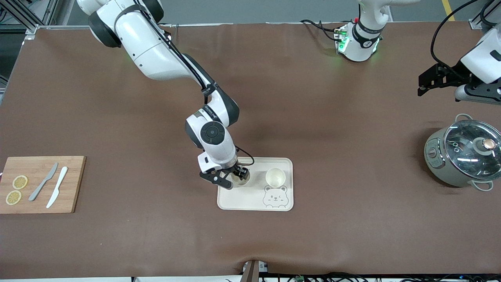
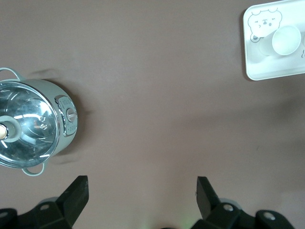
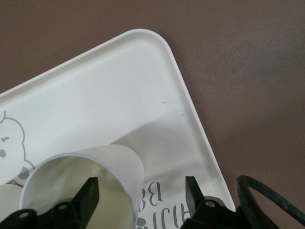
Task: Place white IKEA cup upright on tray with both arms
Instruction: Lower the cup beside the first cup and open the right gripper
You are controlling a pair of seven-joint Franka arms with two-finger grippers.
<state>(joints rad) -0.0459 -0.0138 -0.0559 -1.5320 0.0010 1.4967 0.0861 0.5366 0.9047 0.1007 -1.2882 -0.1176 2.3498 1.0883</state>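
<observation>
Cup [image 1: 240,177] stands upright on the tray [image 1: 250,199], mouth up, at the tray's end toward the right arm. A second cup [image 1: 275,177] stands upright on the same tray, beside the first, toward the left arm's end, just above the bear drawing [image 1: 275,197].

Around: cutting board [image 1: 39,184] at the right arm's end of the desk [image 1: 156,235], well apart from the tray; on it two lemon slices [image 1: 17,189], a grey knife [image 1: 43,181] and a white knife [image 1: 57,187]. Pot [image 1: 464,156] with glass lid at the left arm's end, also well apart. Bare brown desk lies between these and the tray.

Right gripper [image 1: 234,178] is low over the tray, right at the first cup. Right wrist view: fingers [image 3: 88,195] spread apart, one finger on the cup's rim or just inside its mouth, the other outside the wall over the tray's lettering; the cup wall sits between them, no clamp visible. Cannot tell whether a finger touches the rim.

Left gripper [image 1: 426,84] hangs over bare desk near the pot, fingers [image 2: 76,193] wide apart, holding nothing; that arm waits. Its wrist view shows the pot, and the tray [image 2: 267,74] with the second cup [image 2: 286,40] farther off.
</observation>
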